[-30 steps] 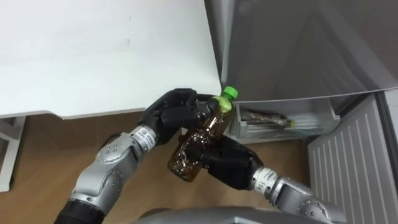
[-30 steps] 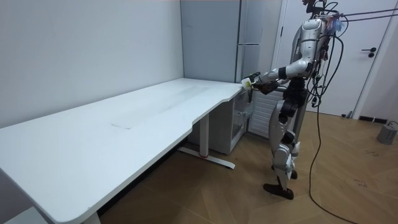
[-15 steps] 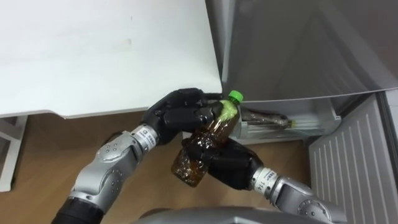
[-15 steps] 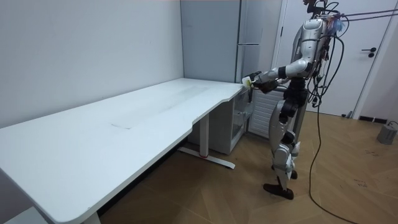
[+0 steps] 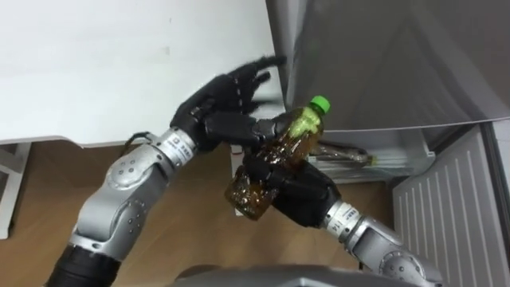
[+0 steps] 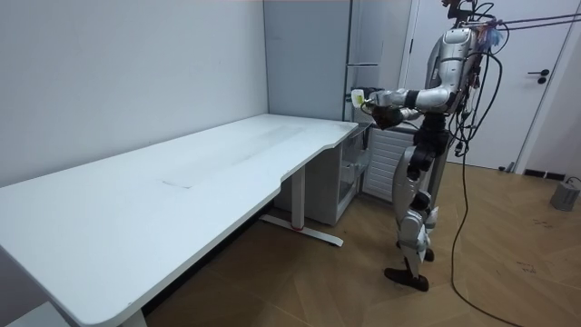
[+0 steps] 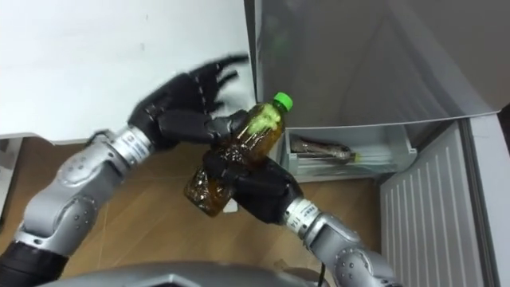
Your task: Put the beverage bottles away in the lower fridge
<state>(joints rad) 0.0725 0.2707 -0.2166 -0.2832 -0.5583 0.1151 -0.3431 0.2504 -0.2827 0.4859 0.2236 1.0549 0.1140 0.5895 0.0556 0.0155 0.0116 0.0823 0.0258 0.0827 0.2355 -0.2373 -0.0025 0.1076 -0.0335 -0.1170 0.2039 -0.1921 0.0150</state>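
A brown drink bottle (image 5: 275, 163) with a green cap is tilted in the air before the fridge, cap up and to the right. My right hand (image 5: 296, 190) is shut on its middle from below. My left hand (image 5: 221, 102) is open just left of the bottle's neck, fingers spread toward the table's corner and thumb close to the neck. The same bottle (image 7: 237, 153) and right hand (image 7: 256, 191) show in the right eye view. In the room view I stand at the fridge, holding the bottle (image 6: 360, 95) out at chest height.
The lower fridge compartment (image 5: 398, 147) stands open, and another dark bottle (image 5: 343, 153) lies on its shelf. Its white ribbed door (image 5: 458, 203) swings out at the right. The white table (image 5: 119, 56) ends right beside the fridge's grey front (image 5: 382, 56). Wood floor lies below.
My left hand opened and came off the bottle, lifting toward the table's corner. My right hand closed tighter on the bottle and carried it up and to the right.
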